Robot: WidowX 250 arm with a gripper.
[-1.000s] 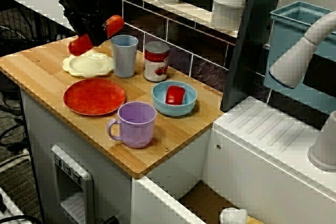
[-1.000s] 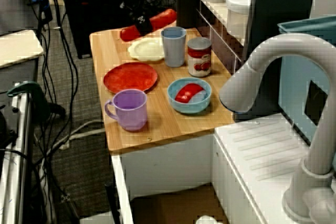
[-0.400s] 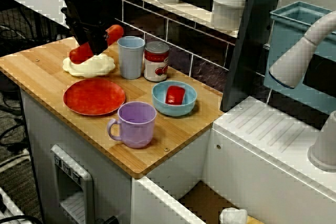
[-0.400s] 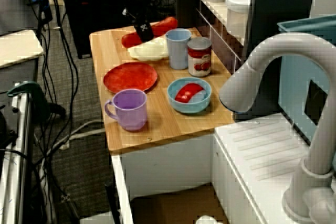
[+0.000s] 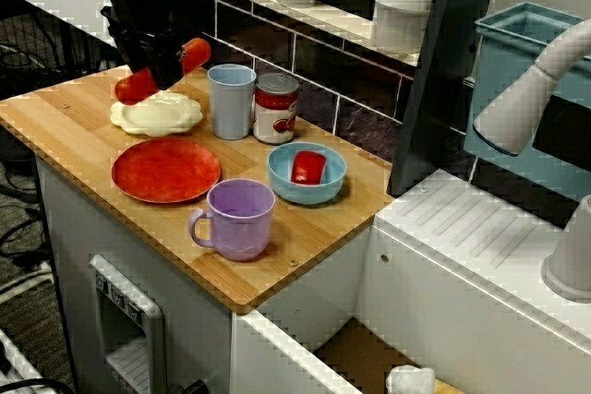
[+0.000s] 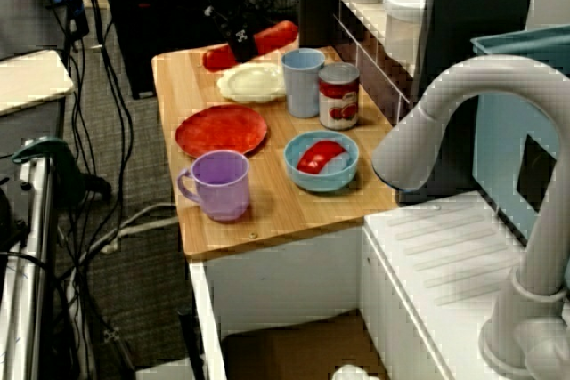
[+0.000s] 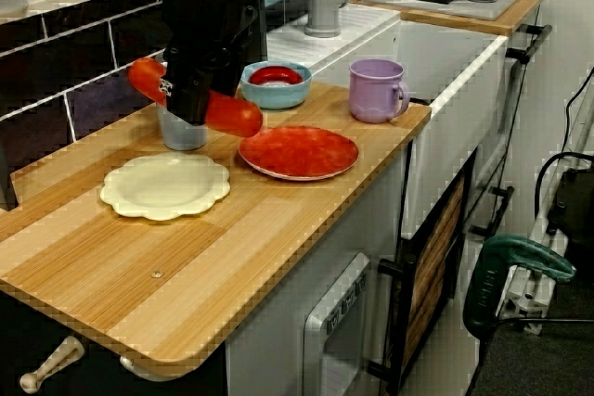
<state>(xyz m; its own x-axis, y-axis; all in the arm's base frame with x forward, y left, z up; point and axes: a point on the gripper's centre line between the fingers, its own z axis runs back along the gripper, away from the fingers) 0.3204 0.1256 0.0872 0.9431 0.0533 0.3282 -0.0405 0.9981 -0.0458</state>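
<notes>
My gripper (image 5: 159,66) is shut on the middle of a long red sausage (image 5: 136,86), which sticks out at both ends. It hangs a little above the cream scalloped plate (image 5: 157,115) at the far left of the wooden counter. From the sink side, the gripper (image 6: 240,42) and sausage (image 6: 276,35) sit over the plate's (image 6: 252,84) far edge. From the counter's end, the gripper (image 7: 190,108) holds the sausage (image 7: 232,115) tilted, clear of the plate (image 7: 165,185). A blue cup (image 5: 231,99) stands just right of it.
A soup can (image 5: 275,108) stands beside the cup. Nearer the front are a red plate (image 5: 166,170), a purple mug (image 5: 240,219) and a blue bowl (image 5: 277,173) holding a red piece. Jars line the back shelf (image 5: 314,11). A sink and faucet (image 5: 526,99) are to the right.
The gripper dipped with the sausage toward the cream plate, then rose slightly and shifted left. The blue cup has slid a little toward the can.
</notes>
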